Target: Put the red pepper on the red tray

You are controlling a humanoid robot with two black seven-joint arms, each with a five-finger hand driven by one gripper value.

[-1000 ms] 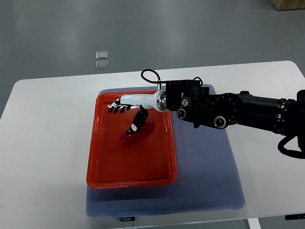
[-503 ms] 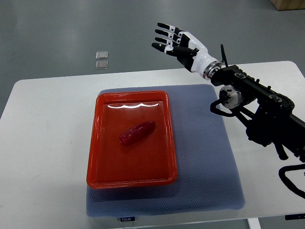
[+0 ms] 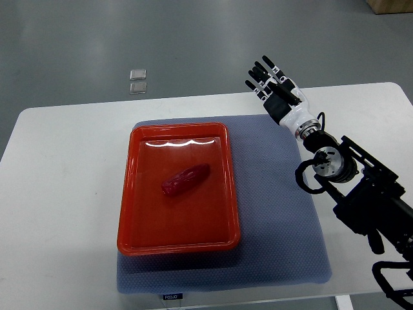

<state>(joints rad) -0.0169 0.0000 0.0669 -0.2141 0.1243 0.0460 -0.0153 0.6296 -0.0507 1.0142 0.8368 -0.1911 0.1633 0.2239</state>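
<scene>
We see the red pepper (image 3: 185,179) lying in the red tray (image 3: 135,223), roughly mid-tray, slightly above centre, tilted with its upper end toward the right. Nothing is touching it. The tray sits on the blue-grey mat (image 3: 277,219), left half of it, and the mat is on the white table (image 3: 64,194).

Our right hand (image 3: 276,93) is up above the mat's far right corner, well apart from the tray. Its fingers (image 3: 259,72) are spread and straight, holding nothing, pointing away from us toward the table's far edge. The right arm (image 3: 361,200) runs in from the lower right edge across the table's right side.

Left arm doesn't show in our view.

On the grey floor beyond the table we see two small clear squares (image 3: 137,81), one just behind the other.
</scene>
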